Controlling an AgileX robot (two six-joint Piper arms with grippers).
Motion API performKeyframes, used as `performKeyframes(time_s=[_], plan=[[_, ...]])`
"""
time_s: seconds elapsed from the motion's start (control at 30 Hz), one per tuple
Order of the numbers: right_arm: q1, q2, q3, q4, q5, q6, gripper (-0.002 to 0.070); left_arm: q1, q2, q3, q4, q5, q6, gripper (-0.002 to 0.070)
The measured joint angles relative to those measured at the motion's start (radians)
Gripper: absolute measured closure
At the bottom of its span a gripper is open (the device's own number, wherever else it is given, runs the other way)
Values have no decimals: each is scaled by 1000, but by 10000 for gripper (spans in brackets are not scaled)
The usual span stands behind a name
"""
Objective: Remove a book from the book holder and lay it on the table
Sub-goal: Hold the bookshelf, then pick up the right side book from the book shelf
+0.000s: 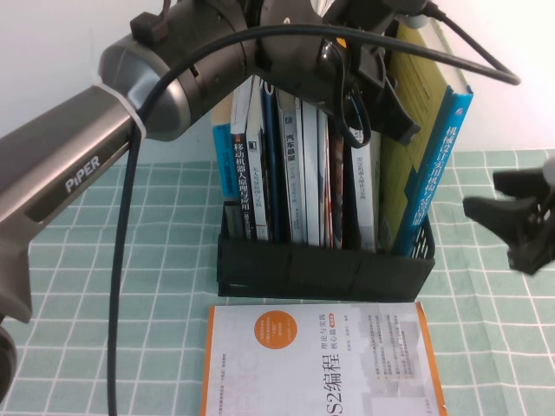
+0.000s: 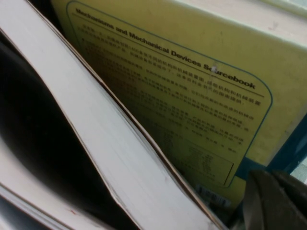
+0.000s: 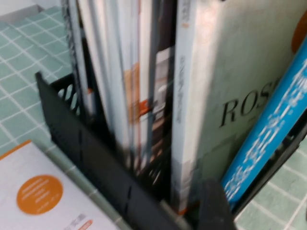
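The book [image 1: 425, 147], pale yellow-green with a bright blue spine, stands in the right-most slot of the black book holder [image 1: 321, 269] and leans right. My left gripper [image 1: 377, 121] reaches over the holder's top, open; one finger lies against the book's cover and the other is over the neighbouring white books. The left wrist view shows that yellow cover [image 2: 192, 96] close up with one finger [image 2: 273, 201] beside it. My right gripper [image 1: 496, 217] hovers open and empty to the right of the holder, above the table [image 1: 104, 260]. The right wrist view shows the blue spine [image 3: 268, 134] and the holder's front [image 3: 96, 153].
A white book with orange edges and an orange circle [image 1: 321, 364] lies flat on the cloth just in front of the holder; it also shows in the right wrist view [image 3: 38, 191]. Several slimmer books [image 1: 286, 165] fill the other slots. The left arm's cable [image 1: 117, 286] hangs down at the left.
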State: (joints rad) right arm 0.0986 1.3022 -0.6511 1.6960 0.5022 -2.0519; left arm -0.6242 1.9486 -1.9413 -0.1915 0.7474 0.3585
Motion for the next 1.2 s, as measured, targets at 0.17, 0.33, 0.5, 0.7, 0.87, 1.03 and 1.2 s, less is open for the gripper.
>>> performKeyframes(time_s=[0.17,0.33,0.5,0.7,0.87,1.03,1.2], plan=[[0,62,-115,4,-7,53,130,0,0,0,0,5,0,679],[0,119,-181,8,-11,96,96,0,-1,0,0,7,0,679],[0,187,-224,8,-11,115,102,0,-1,0,0,7,0,679],[39,255,-289,9,-23,119,104,0,-2,0,0,8,0,679],[110,339,-342,10,-119,108,108,0,-2,0,2,9,0,679],[120,449,-401,12,-156,99,156,0,-2,0,3,9,-1,679],[120,519,-471,26,-140,96,226,0,-2,0,7,12,-2,679]])
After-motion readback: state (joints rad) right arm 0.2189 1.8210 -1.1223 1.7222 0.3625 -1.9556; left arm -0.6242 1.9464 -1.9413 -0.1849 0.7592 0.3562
